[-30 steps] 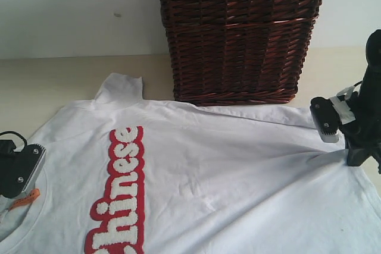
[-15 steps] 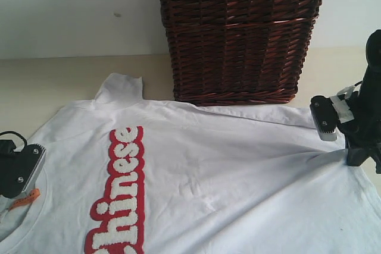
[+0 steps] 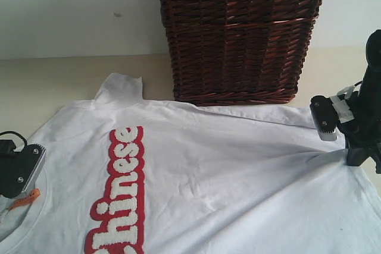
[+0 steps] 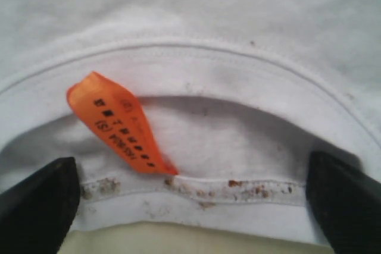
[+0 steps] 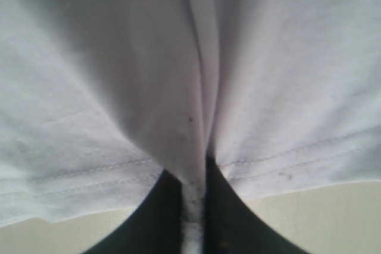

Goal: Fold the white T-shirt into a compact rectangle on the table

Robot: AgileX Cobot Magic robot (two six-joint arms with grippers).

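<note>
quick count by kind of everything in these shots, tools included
white T-shirt: 1
wicker basket: 1
orange tag: 1
tools: 2 (left tool, right tool)
total: 5

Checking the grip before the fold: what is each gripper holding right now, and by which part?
The right gripper pinches the white T-shirt at its hem. The left gripper is open over the collar, holding nothing.
</note>
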